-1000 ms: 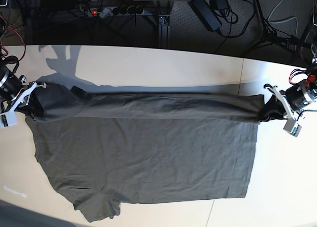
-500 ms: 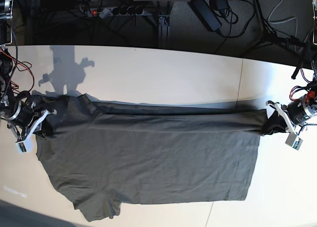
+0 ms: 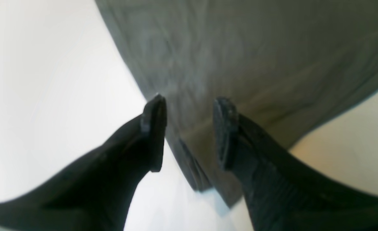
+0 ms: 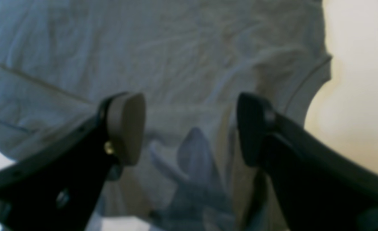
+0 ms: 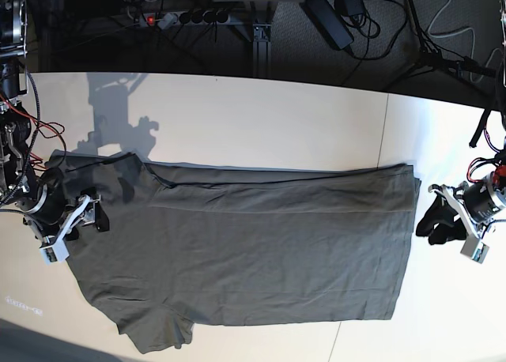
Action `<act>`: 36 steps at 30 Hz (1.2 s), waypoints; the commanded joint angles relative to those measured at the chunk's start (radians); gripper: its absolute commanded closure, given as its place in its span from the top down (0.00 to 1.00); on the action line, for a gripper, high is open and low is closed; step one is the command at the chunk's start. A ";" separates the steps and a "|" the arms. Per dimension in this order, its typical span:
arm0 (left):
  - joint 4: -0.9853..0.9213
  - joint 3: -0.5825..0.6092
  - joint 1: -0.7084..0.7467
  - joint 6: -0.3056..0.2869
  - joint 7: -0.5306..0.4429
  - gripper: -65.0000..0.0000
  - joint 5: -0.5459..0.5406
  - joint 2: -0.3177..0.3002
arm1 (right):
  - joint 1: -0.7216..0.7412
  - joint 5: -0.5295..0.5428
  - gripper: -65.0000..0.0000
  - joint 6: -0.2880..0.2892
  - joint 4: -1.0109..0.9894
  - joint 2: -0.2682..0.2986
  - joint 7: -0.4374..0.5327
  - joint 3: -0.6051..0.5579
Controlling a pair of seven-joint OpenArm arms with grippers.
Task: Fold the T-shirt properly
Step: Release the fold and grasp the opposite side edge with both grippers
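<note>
Both wrist views are blurred. The dark olive-grey T-shirt (image 5: 245,247) lies flat and wrinkled on the pale worktop (image 5: 261,121). The left tool (image 3: 189,134) and right tool (image 4: 189,128) stand apart, gripping nothing.

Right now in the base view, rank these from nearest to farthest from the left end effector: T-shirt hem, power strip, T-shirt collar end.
1. T-shirt hem, just beside the left end effector.
2. Power strip, far back on the floor.
3. T-shirt collar end, across the table.
</note>
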 commanded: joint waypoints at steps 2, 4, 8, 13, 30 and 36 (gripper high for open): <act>0.019 -0.010 -0.040 -0.011 -0.024 0.37 -0.054 -0.017 | 0.052 0.008 0.68 0.045 0.016 -0.004 0.003 0.035; 0.026 -0.010 -0.045 -0.011 -0.024 0.14 -0.058 0.000 | 0.060 0.003 0.67 0.045 0.015 -0.028 0.000 0.053; 0.023 -0.008 -0.045 0.062 -0.020 0.00 0.016 0.063 | 0.059 -0.098 0.03 0.045 0.005 -0.092 0.001 0.058; 0.017 0.062 -0.045 0.181 0.035 0.00 0.121 0.101 | 0.059 -0.175 0.00 0.040 -0.089 -0.163 0.010 0.058; 0.009 0.238 -0.023 0.323 0.203 0.00 0.375 0.135 | -0.006 -0.093 0.00 0.040 -0.208 -0.174 -0.161 0.078; 0.091 0.238 0.100 0.323 0.161 0.00 0.375 0.090 | -0.173 -0.020 0.00 0.042 -0.052 -0.146 -0.182 0.170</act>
